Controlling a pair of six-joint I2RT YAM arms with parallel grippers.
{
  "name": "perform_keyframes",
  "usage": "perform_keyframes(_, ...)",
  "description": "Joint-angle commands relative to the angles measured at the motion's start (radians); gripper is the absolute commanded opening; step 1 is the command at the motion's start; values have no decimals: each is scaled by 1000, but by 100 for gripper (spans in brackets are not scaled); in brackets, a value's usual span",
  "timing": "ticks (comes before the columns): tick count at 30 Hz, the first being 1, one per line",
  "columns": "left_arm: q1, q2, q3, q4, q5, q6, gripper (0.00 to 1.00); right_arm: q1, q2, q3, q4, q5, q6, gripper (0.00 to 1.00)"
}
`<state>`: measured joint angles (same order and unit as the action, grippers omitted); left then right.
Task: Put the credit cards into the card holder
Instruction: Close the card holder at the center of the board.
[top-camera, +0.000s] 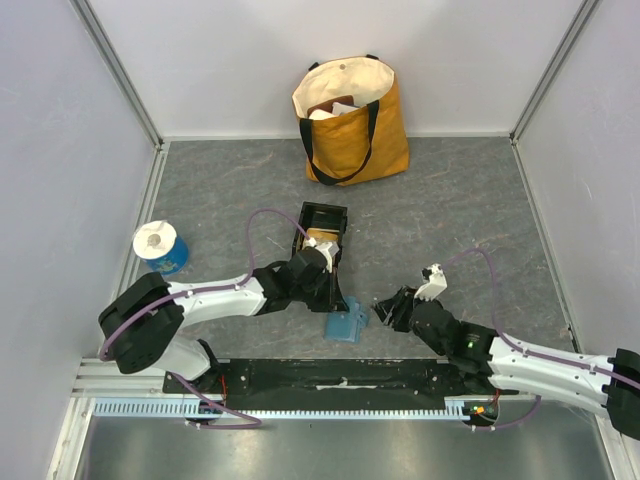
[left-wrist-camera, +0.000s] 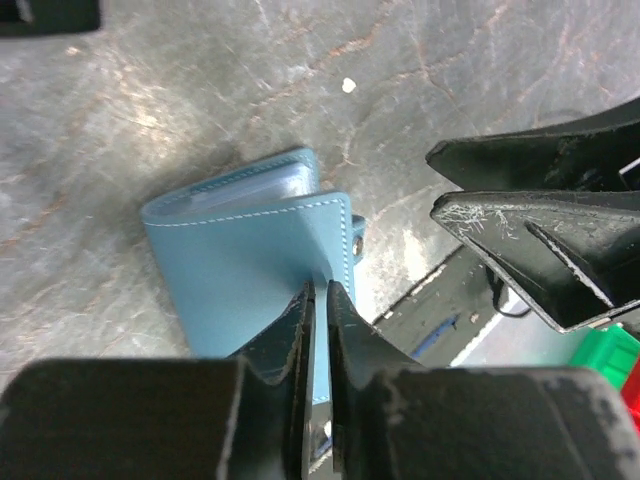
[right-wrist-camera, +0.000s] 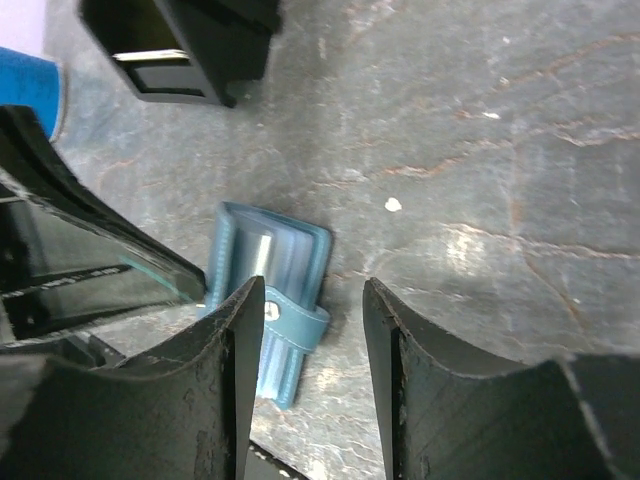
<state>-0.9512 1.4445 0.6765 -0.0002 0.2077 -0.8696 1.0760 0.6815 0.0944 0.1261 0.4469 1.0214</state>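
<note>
Left wrist cam: left gripper (left-wrist-camera: 320, 292) is pinched shut on the cover edge of the teal card holder (left-wrist-camera: 240, 255), which rests on the grey table (left-wrist-camera: 200, 100) close to the arms' bases. Right gripper (right-wrist-camera: 312, 290) hangs w/ fingers apart just beside the snap tab (right-wrist-camera: 298, 318), gripping nothing. Top cam: tan credit card (top-camera: 321, 240) lies in the black tray (top-camera: 325, 208), apart from the holder.

Top camera looks down from behind the arm bases, taking in the whole worktop (top-camera: 450, 200). Both wrist cameras sit close, angled down from opposite sides onto one card holder (left-wrist-camera: 240, 260).
</note>
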Motion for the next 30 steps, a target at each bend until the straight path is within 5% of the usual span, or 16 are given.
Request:
perform_keyframes(1,-3,-29,49,-110,-94,76,10,1,21,59,-164,41,74,50)
perform_keyframes(13,-3,19,38,-92,-100,118,2,1,248,152,-148,-45,43,44)
perform_keyframes(24,-3,114,38,-70,-106,97,2,-5,273,153,-102,-96,55,41)
perform_keyframes(30,-3,88,18,-67,-125,80,2,-7,240,172,-71,-137,-119,60)
